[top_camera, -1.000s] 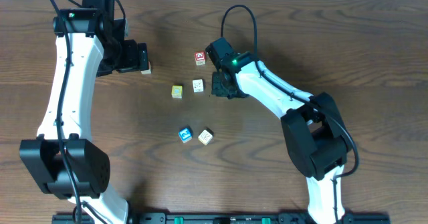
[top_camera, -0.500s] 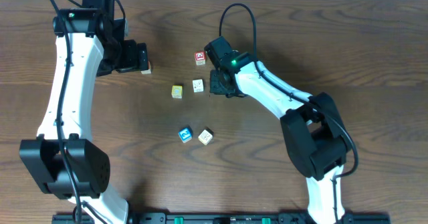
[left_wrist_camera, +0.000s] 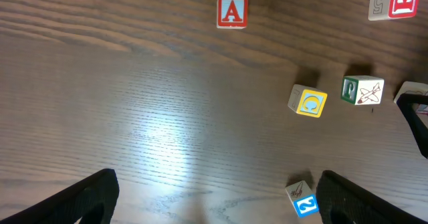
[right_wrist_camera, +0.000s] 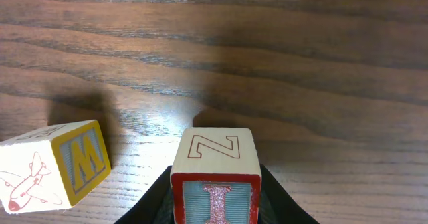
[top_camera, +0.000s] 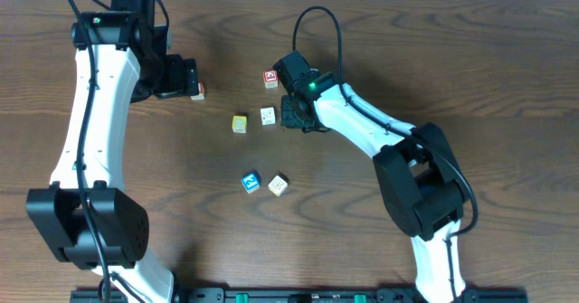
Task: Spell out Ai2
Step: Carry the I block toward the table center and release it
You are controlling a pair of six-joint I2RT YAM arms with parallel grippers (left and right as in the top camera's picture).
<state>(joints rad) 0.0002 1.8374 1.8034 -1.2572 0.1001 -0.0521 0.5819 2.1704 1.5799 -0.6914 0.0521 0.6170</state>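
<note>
Two task cubes lie loose on the brown wooden table [top_camera: 470,59]: the red-bordered wooden "A" cube [left_wrist_camera: 232,11] toward the far edge, and the blue wooden "2" cube [left_wrist_camera: 304,203] nearer the front edge. Our left gripper [left_wrist_camera: 215,198] has its jaws spread wide. Our right gripper [top_camera: 292,118] pinches the red-bordered wooden "I" cube [right_wrist_camera: 215,177] mid-table, just beside a cream wooden "M" cube [right_wrist_camera: 57,162].

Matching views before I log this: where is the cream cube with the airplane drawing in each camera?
Overhead: airplane cube, centre, just left of the right gripper.
Left wrist: right side, beside the yellow cube.
Right wrist: lower left.
Shared landmark: the right gripper, holding the I cube, next to it in every view.
</note>
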